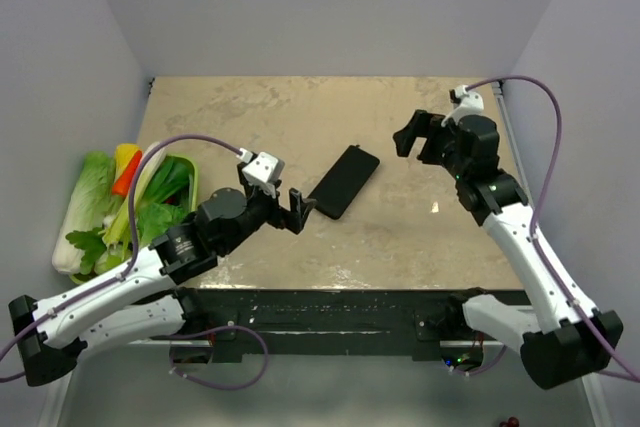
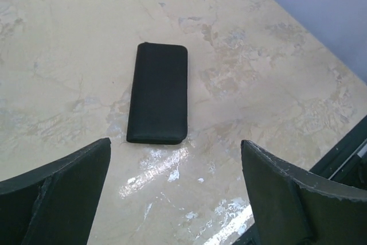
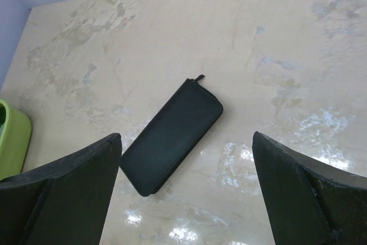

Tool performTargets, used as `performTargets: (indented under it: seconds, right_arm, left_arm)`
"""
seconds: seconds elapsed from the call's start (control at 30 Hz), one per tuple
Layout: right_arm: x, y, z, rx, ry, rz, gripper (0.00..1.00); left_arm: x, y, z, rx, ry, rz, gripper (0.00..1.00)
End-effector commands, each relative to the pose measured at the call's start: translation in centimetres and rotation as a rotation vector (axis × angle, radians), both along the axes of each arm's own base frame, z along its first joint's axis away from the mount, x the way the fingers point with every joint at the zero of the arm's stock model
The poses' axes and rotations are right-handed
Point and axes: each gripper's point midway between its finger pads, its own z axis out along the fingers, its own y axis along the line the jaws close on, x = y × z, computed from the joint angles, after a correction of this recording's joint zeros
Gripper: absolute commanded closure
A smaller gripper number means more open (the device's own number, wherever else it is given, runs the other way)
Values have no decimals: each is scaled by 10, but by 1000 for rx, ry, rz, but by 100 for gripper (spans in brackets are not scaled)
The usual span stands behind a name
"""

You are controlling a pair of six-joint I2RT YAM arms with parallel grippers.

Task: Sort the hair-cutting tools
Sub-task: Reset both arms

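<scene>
Black fabric case (image 1: 343, 181): long, rectangular and zipped closed. It lies flat near the middle of the table, slanted from 1 o'clock to 7 o'clock in the top view.
Scissors and combs: none shows in any view. They are probably inside the closed case, which would explain why both arms face it.
Left gripper (image 1: 300, 211): jaws spread wide and empty, just short of the case's 7 o'clock end. It looks lined up to pin or take hold of that end.
Right gripper (image 1: 412, 135): jaws also wide and empty, held off the table well apart from the case, at its 2 o'clock. It is likely placed to help with the zip.
Step in hand: opening the case, by my reading; no sorting is done yet.
Surface: glossy beige marbled tabletop (image 1: 250, 107), with glare patches near the case.
Room: pale lilac-grey walls (image 1: 300, 7) on three sides. A green basket (image 1: 190, 169) of leafy vegetables sits at the table's 9 o'clock edge, well apart from the case.
</scene>
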Motion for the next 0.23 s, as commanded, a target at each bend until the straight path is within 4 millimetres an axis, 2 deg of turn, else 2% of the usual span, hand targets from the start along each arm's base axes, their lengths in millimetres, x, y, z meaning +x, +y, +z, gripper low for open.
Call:
performTargets:
  seconds: [0.0, 0.1, 0.2]
  right_arm:
    - [-29, -28, 23, -63, -72, -72, 1]
    - [-50, -21, 47, -45, -160, 6, 1]
    - [-55, -30, 51, -38, -182, -40, 1]
  left_arm:
    - [16, 6, 42, -57, -84, 91, 1]
    - [20, 7, 46, -56, -91, 112, 1]
    - [22, 8, 50, -55, -91, 128, 1]
